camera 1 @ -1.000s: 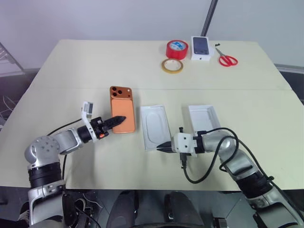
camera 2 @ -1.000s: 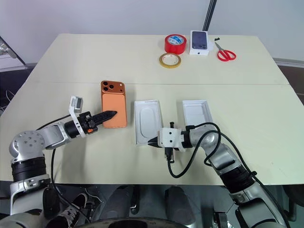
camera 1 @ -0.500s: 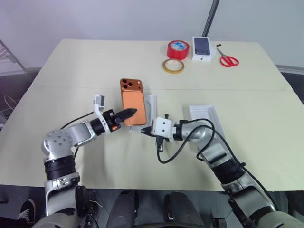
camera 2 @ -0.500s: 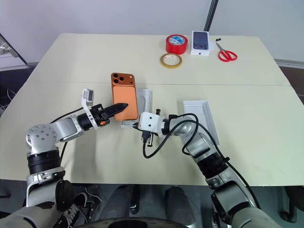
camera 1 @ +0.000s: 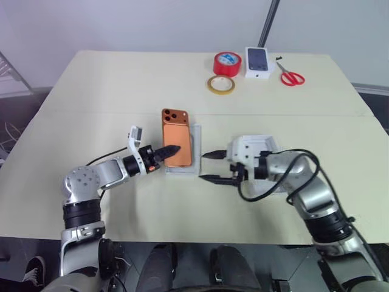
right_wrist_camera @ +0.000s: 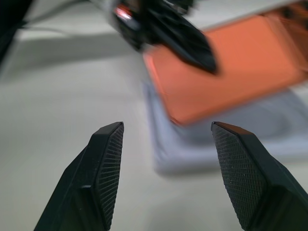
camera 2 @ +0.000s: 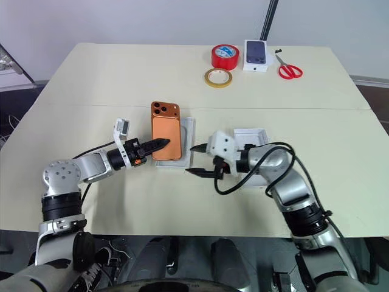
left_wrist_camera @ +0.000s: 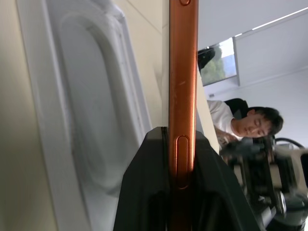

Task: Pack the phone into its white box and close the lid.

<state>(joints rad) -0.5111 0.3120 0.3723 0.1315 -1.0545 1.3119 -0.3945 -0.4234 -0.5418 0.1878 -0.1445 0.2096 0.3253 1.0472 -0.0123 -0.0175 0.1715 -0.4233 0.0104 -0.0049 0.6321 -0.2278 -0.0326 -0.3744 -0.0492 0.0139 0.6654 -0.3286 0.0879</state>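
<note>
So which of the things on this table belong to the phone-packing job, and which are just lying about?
Job:
phone, gripped by the left gripper
white tray under the phone
white box
right gripper, jaws open

Lying about:
red tape roll
yellow tape roll
scissors
small box showing a dark phone

We are seeing silver-grey jointed arms, white wrist blocks, a loose black cable (camera 1: pixel 267 188), and black fingers (right_wrist_camera: pixel 107 168) with cross-hatched pads.
</note>
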